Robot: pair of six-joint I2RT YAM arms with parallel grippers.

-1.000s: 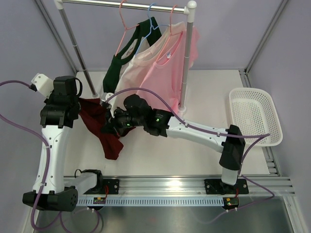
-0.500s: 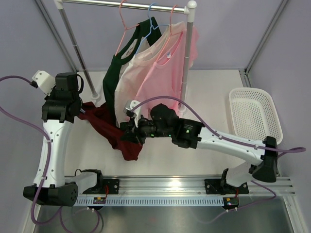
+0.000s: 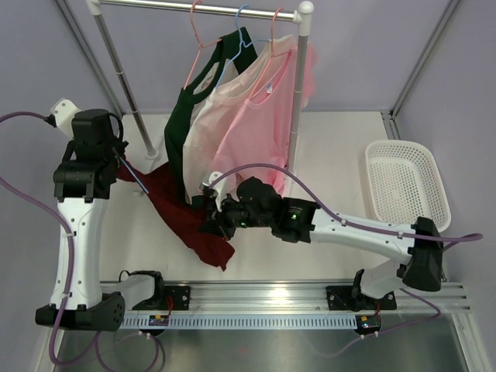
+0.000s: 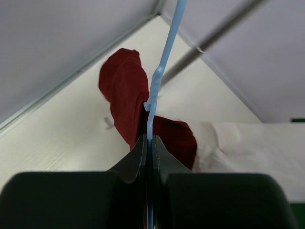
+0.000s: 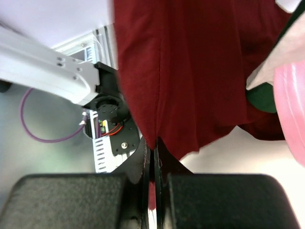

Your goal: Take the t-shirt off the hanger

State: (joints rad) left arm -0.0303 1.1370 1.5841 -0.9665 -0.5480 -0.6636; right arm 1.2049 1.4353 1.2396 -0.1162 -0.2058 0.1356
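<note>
A dark red t-shirt (image 3: pixel 180 211) hangs stretched between my two grippers over the table's left half. My left gripper (image 3: pixel 118 153) is shut on a light blue hanger (image 3: pixel 133 175), whose thin rod runs up from the jaws in the left wrist view (image 4: pixel 162 62), with the red shirt (image 4: pixel 126 90) draped beyond it. My right gripper (image 3: pixel 211 219) is shut on the shirt's lower edge; in the right wrist view the red cloth (image 5: pixel 190 71) fills the upper middle of the frame and is pinched between the jaws (image 5: pixel 153 151).
A clothes rail (image 3: pixel 198 9) at the back holds a dark green shirt (image 3: pixel 182 120), a cream shirt (image 3: pixel 221 116) and a pink shirt (image 3: pixel 267 108) on hangers. Its right post (image 3: pixel 296 93) stands mid-table. A white basket (image 3: pixel 407 182) sits at the right.
My right gripper pulled the red shirt rightward, then settled near the table's middle. My left gripper lifted and drew slightly back with the hanger, stretching the shirt out.
</note>
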